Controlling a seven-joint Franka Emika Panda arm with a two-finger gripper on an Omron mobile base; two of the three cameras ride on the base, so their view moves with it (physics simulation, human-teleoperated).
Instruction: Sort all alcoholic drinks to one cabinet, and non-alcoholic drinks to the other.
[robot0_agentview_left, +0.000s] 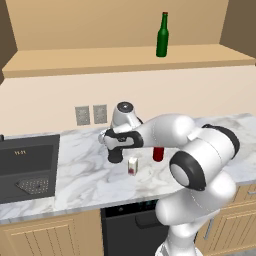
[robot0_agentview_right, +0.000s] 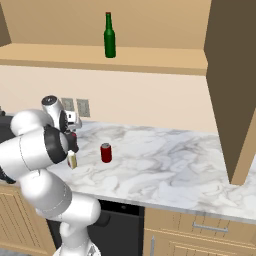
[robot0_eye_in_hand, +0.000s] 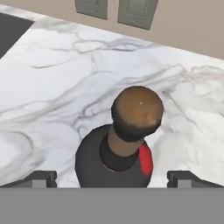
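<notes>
Straddling black bottle, gripper agape.

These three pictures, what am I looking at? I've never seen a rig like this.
A white robot arm in a rendered kitchen. Two cameras sit behind it, left and right; the third looks along its hand.

On the marble counter stand a squat black round-bellied bottle, a tiny white carton with a red mark and a short red can. A slim green glass bottle stands in the open light-wood cabinet.

The gripper is open, its fingertips either side of the black bottle; nothing is held.
</notes>
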